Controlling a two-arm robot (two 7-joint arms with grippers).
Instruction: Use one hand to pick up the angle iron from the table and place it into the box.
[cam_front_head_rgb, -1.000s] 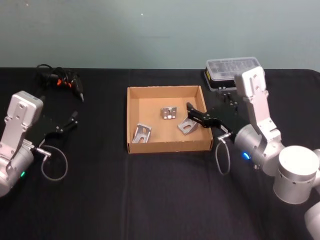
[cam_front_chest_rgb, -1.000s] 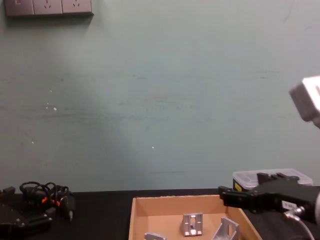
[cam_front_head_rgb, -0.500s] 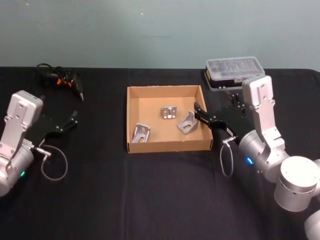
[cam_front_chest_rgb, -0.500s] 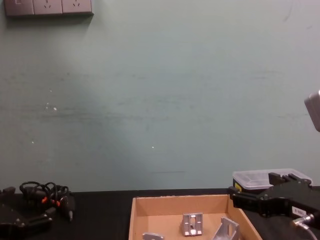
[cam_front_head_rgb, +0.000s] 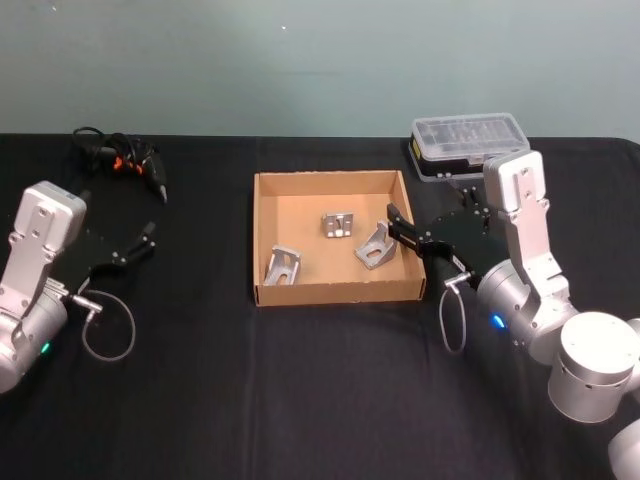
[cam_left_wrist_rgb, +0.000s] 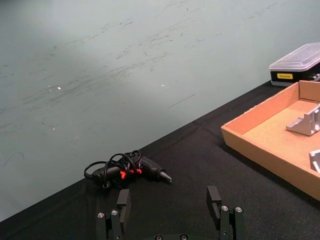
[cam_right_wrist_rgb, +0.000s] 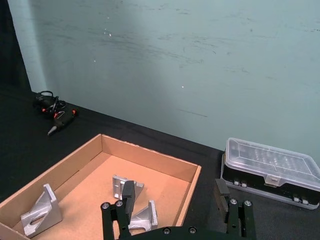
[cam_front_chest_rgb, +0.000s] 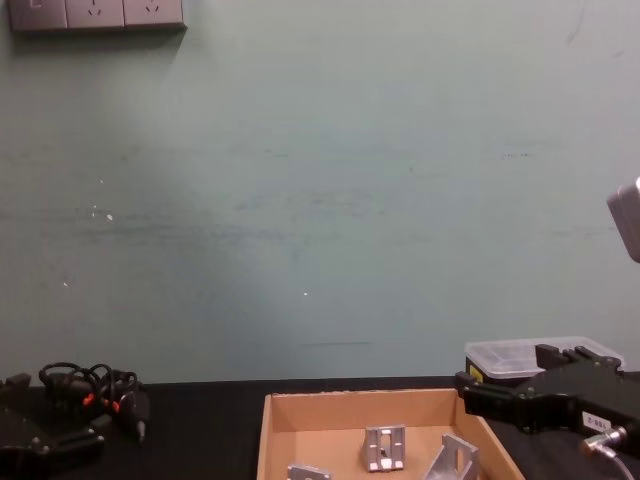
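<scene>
Three small silver metal angle irons lie in one wide shallow tan cardboard box (cam_front_head_rgb: 335, 292): one at the front left (cam_front_head_rgb: 284, 266), one near the back (cam_front_head_rgb: 338, 225), one by the right wall (cam_front_head_rgb: 373, 246). One flat black bench (cam_front_head_rgb: 300, 390) also carries one clear-lidded black plastic case (cam_front_head_rgb: 468, 143) and one tangle of black cables with red bits (cam_front_head_rgb: 118, 160). Two black mechanical hands show, the left hand (cam_front_head_rgb: 148, 238) and the right hand (cam_front_head_rgb: 396, 222).

I see three angle irons (cam_front_head_rgb: 375, 247) taking up the box (cam_front_head_rgb: 330, 292) floor, open cardboard between them. My right gripper (cam_front_head_rgb: 397, 226), fingers apart, hangs over the box's right wall, the plastic case (cam_front_head_rgb: 468, 143) close behind it.
</scene>
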